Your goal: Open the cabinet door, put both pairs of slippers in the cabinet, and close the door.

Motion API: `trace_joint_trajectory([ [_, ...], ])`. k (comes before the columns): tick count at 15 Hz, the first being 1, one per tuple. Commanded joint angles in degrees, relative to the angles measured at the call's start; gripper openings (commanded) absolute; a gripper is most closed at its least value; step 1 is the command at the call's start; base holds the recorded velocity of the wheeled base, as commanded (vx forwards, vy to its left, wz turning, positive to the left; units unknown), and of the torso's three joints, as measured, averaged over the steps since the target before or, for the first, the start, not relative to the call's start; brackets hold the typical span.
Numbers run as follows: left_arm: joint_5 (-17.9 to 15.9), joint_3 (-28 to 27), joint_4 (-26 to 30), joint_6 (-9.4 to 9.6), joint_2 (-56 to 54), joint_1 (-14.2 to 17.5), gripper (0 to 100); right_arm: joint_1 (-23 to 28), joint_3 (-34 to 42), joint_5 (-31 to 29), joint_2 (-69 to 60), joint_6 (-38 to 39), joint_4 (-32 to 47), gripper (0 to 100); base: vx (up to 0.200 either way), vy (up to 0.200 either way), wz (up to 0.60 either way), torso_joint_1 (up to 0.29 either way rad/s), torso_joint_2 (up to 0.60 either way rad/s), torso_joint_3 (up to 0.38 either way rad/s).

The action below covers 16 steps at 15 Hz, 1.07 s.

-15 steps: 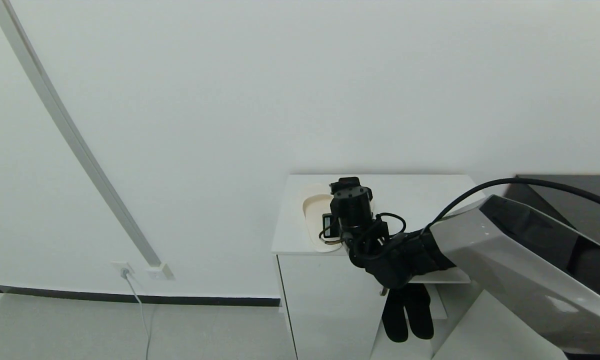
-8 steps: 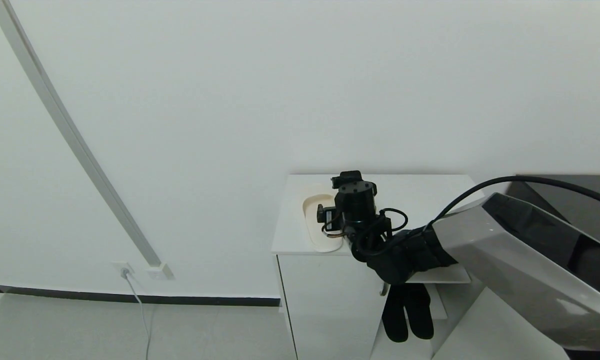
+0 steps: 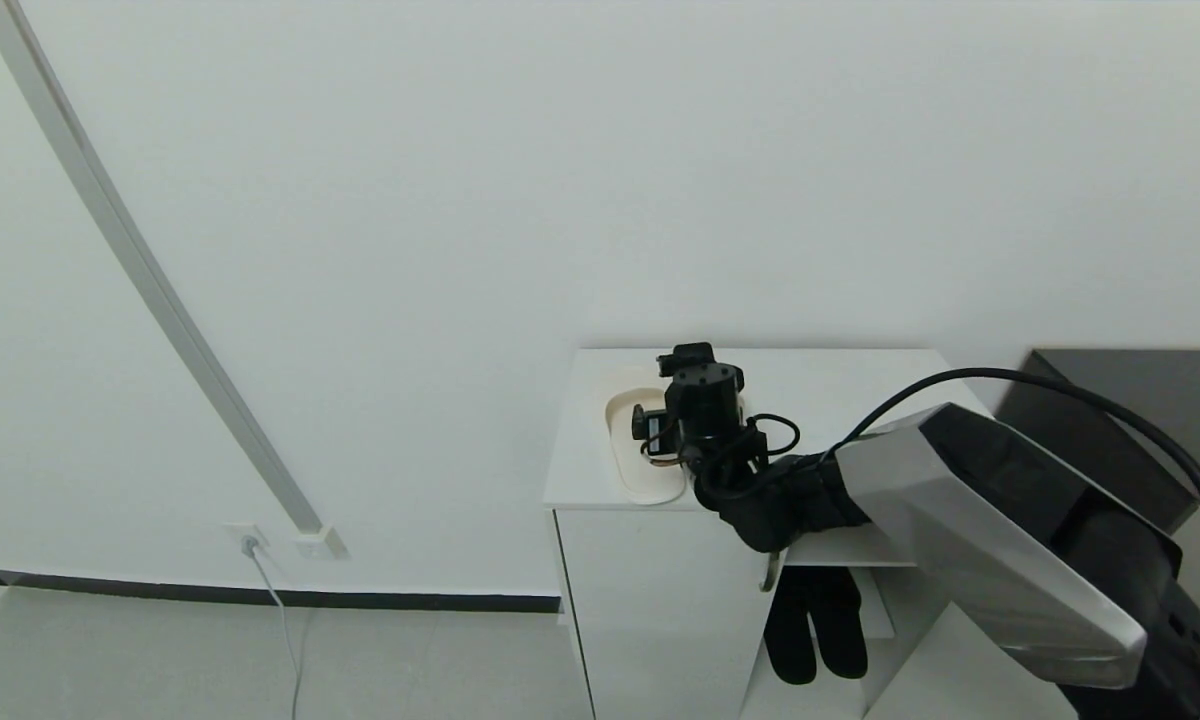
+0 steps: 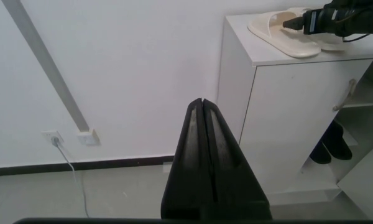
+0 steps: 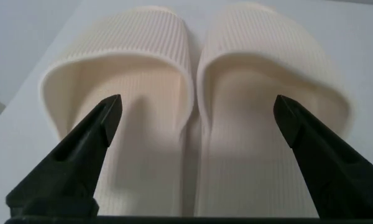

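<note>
A pair of cream slippers [image 3: 632, 462] [image 5: 143, 81] [image 4: 286, 31] lies side by side on the left part of the white cabinet's top [image 3: 840, 390]. My right gripper [image 3: 650, 430] [image 5: 193, 137] is open just above that top. One of its fingers [image 5: 81, 155] is over each slipper. A black pair of slippers [image 3: 813, 625] [image 4: 332, 144] stands on a lower shelf inside the cabinet. The right door [image 3: 950, 670] hangs open. My left gripper [image 4: 202, 106] is shut on nothing, low and off to the left of the cabinet.
The cabinet's left door [image 3: 660, 610] is shut, with a metal handle [image 3: 772, 572] at its inner edge. A dark grey surface [image 3: 1120, 385] lies to the right. On the left wall are a slanted grey strip [image 3: 150, 280] and a socket with a cable [image 3: 252, 547].
My right arm has moved a little across the cabinet top, and its gripper has opened wide over the cream slippers. The slippers have not moved.
</note>
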<state>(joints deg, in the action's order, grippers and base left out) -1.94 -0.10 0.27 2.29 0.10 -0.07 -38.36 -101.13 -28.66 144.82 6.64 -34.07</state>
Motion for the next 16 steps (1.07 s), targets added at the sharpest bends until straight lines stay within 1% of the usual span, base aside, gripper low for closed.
trace_joint_trajectory([
  [1, 0.0, 0.0, 0.0, -0.09, 0.0, 0.0, 0, 0.7, -4.3, 0.4, 2.9, 0.0, 1.2, 100, 0.0, 0.0, 0.0, 0.0, 0.0, 0.0],
  [2, 0.0, 0.0, 0.0, -0.18, 0.0, 0.0, 0, 0.8, -5.4, 0.4, 3.2, 0.2, 1.9, 100, 0.0, 0.0, 0.0, 0.0, 0.0, 0.0],
  [3, 0.0, 0.0, 0.0, -0.18, 0.0, 0.0, 0, 0.8, -5.4, 0.4, 3.2, 0.2, 2.0, 0, 0.0, 0.0, 0.0, 0.0, 0.0, 0.0],
  [7, 0.0, 0.0, 0.0, -0.18, 0.0, 0.0, 0, 0.7, -5.2, 0.8, 3.3, 0.3, 1.9, 0, 0.0, 0.0, 0.0, 0.0, 0.0, 0.0],
  [9, -0.1, 0.0, 0.0, -0.53, 0.0, 0.0, 0, 0.7, -5.0, 0.7, 3.0, 0.5, 1.6, 0, 0.0, 0.0, 0.0, 0.0, 0.0, 0.0],
  [10, 0.0, 0.0, 0.0, -0.53, 0.0, 0.0, 0, 0.6, -4.5, 0.7, 2.2, 0.7, 1.3, 0, 0.0, 0.0, 0.0, 0.0, 0.0, 0.0],
  [11, 0.0, 0.0, 0.0, -0.53, 0.0, 0.0, 0, 0.3, -2.3, 0.8, -0.4, 1.0, 0.1, 0, 0.0, 0.0, 0.0, 0.0, 0.0, 0.0],
  [12, 0.0, 0.0, 0.0, -0.53, 0.0, 0.1, 0, 0.0, 1.7, 1.2, -4.0, 1.1, -1.5, 0, 0.0, 0.0, 0.0, 0.0, 0.0, 0.0],
  [14, 0.0, 0.0, 0.0, -0.53, 0.0, 0.0, 0, -0.4, 14.2, 6.7, -14.5, 1.0, -5.2, 0, 0.0, 0.0, 0.0, 0.0, 0.0, 0.0],
  [16, 0.0, 0.0, 0.0, -0.53, 0.0, 0.0, 0, -0.7, 25.2, 9.6, -24.0, 0.7, -6.2, 0, 0.0, 0.0, 0.0, 0.0, 0.0, 0.0],
])
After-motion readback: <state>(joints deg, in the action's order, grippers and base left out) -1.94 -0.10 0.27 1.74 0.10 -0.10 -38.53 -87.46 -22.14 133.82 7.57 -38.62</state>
